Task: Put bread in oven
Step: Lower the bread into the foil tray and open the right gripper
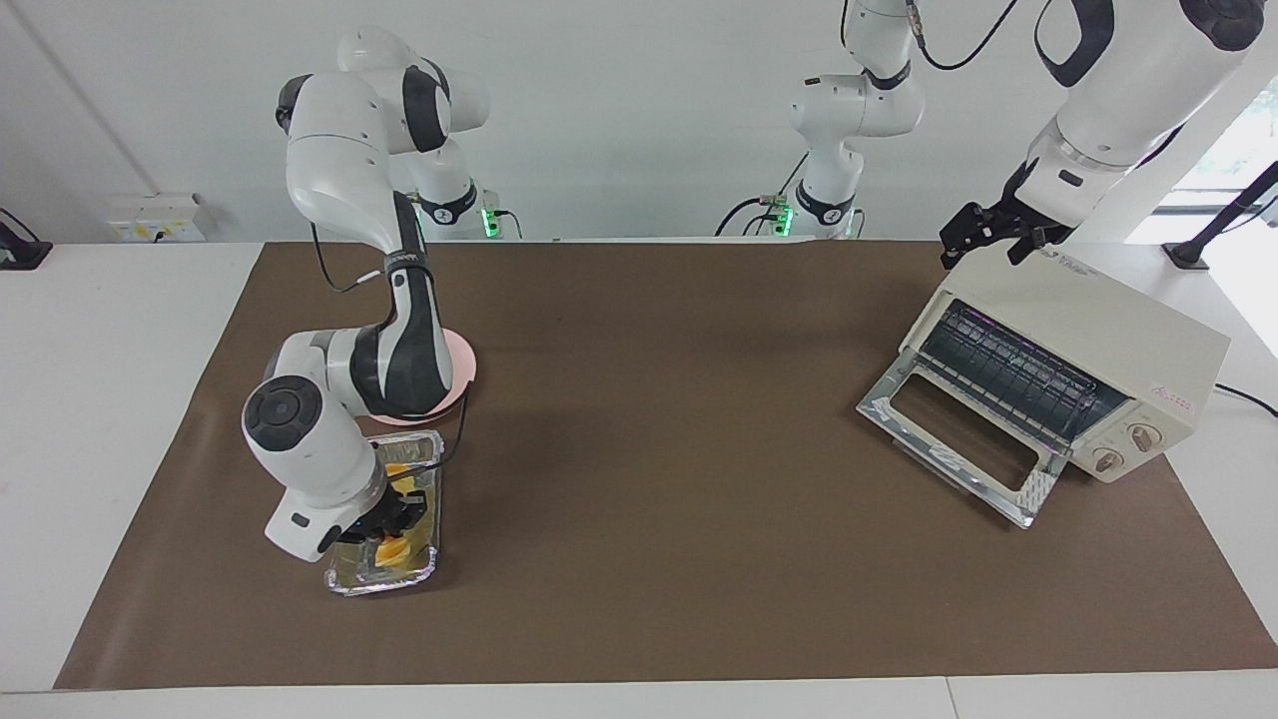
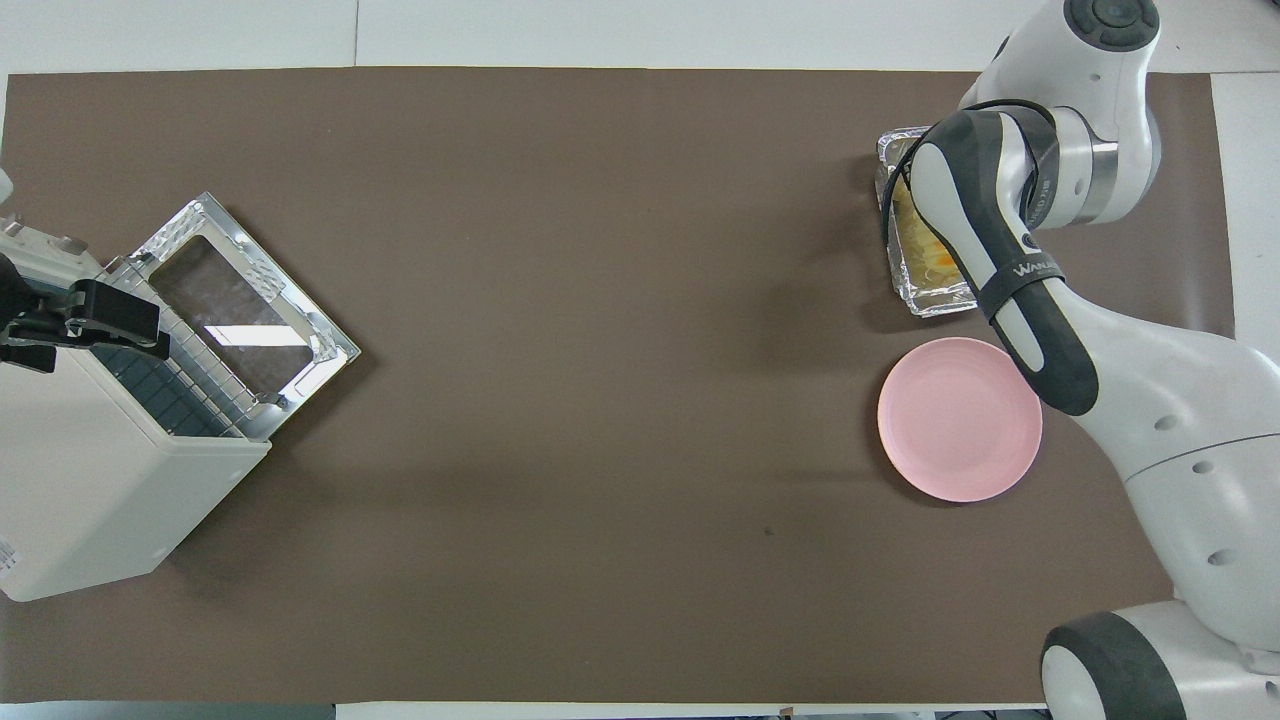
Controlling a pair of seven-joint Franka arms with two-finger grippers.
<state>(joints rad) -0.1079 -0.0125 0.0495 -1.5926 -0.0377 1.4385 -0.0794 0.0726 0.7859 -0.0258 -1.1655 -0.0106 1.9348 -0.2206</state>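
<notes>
Right gripper point(image 1: 391, 521) down in foil tray point(image 1: 431, 499) near table's right-arm end, fingers narrow around bread point(image 1: 397, 548), probably gripping. Open, let go of bread in tray. Oven point(image 1: 1098, 340) open; left gripper point(image 1: 983, 240) waits wide above it.

Arm shells: glossy white rounded housings with black joint bands, at upper left and upper right of the facing view.
Joint caps: dark grey round discs with small dimples.
Cables: thin black leads along the arms.
Base lights: small green glows at top centre.
Marking: white lettering on a black forearm band.
</notes>
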